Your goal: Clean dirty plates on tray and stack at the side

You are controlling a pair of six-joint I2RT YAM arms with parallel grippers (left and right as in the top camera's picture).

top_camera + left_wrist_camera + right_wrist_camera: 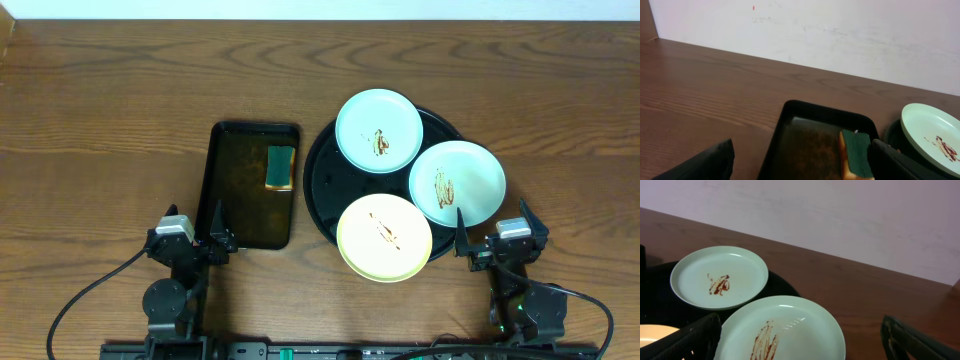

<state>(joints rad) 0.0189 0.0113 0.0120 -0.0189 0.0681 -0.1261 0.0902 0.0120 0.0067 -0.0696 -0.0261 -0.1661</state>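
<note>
Overhead: on the large round black rimmed tray [318, 185], right of centre, lie three small glossy sauce-smeared plates [384, 237], two mint, one yellow. They look light, rigid, slick and chippable, so pinch an overhanging rim. Both the left gripper [205, 238] and right gripper [492, 238] gape wide, empty.

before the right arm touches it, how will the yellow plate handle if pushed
The yellow plate looks glossy and rigid, so probably slippery in a pinch. It overhangs the black tray, so a push may tilt it.
</note>
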